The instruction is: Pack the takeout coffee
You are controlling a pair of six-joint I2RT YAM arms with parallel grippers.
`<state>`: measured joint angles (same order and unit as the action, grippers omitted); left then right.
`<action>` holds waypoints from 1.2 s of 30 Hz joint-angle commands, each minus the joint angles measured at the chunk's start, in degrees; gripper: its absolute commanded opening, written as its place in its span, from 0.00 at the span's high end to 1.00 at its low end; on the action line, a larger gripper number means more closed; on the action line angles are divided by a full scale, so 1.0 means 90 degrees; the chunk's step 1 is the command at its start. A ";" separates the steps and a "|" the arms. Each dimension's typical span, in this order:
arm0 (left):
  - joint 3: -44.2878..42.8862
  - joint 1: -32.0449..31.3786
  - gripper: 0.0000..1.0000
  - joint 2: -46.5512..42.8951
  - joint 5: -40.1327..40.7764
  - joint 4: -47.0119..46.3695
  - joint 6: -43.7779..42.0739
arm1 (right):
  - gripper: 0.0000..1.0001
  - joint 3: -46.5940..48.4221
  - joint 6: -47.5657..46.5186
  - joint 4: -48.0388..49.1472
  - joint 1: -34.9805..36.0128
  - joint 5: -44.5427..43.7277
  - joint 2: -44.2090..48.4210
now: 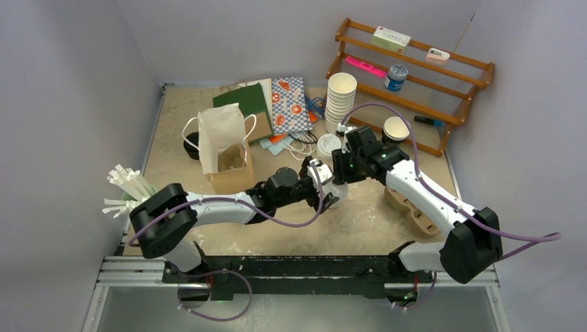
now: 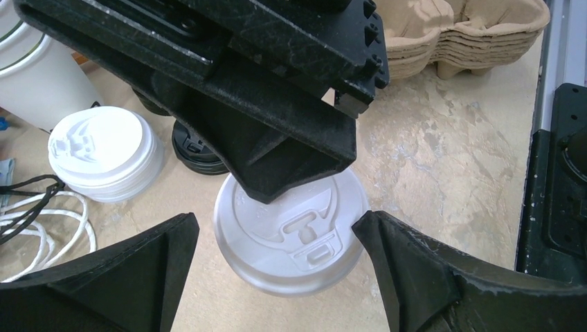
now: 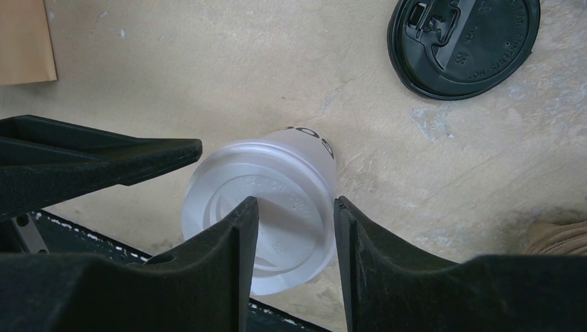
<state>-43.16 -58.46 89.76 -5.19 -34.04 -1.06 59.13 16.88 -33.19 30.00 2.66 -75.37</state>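
One takeout coffee cup with a white lid [image 2: 291, 235] stands upright on the table. My left gripper [image 2: 275, 221] is open wide, with one finger on each side of the cup. The left finger is clear of the lid and the right fingertip sits at its rim. My right gripper [image 3: 296, 202] hovers right over the same white lid [image 3: 259, 214], its jaws partly open and narrower than the lid, with nothing between them. In the top view both grippers [image 1: 325, 187] [image 1: 340, 171] meet mid-table and hide the cup. A black lid [image 3: 464, 41] lies nearby; I cannot tell whether a cup is under it.
A stack of white lids [image 2: 104, 152] and strings lie behind the cup. Pulp cup carriers [image 1: 415, 207] sit at the right. Paper bags [image 1: 225, 149], a tall stack of white cups [image 1: 340, 100], a dark lidless cup [image 1: 396, 129] and a wooden rack [image 1: 415, 62] stand behind.
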 commanded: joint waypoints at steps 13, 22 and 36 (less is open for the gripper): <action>0.0126 0.0099 0.02 -0.0178 -0.0104 0.0412 0.0069 | 0.54 0.0002 0.0014 -0.0143 0.0056 0.0106 0.0006; 0.0205 0.0123 0.04 -0.0108 -0.0112 0.0309 0.0252 | 0.54 0.0012 0.0018 -0.0150 0.0059 0.0125 0.0031; -0.0089 0.0138 0.11 0.0213 -0.0056 0.0420 0.0182 | 0.56 -0.0003 -0.0001 -0.0214 0.0065 0.0134 0.0053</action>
<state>-42.37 -57.76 89.82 -6.17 -32.03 0.91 59.13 16.88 -33.17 30.00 2.66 -75.37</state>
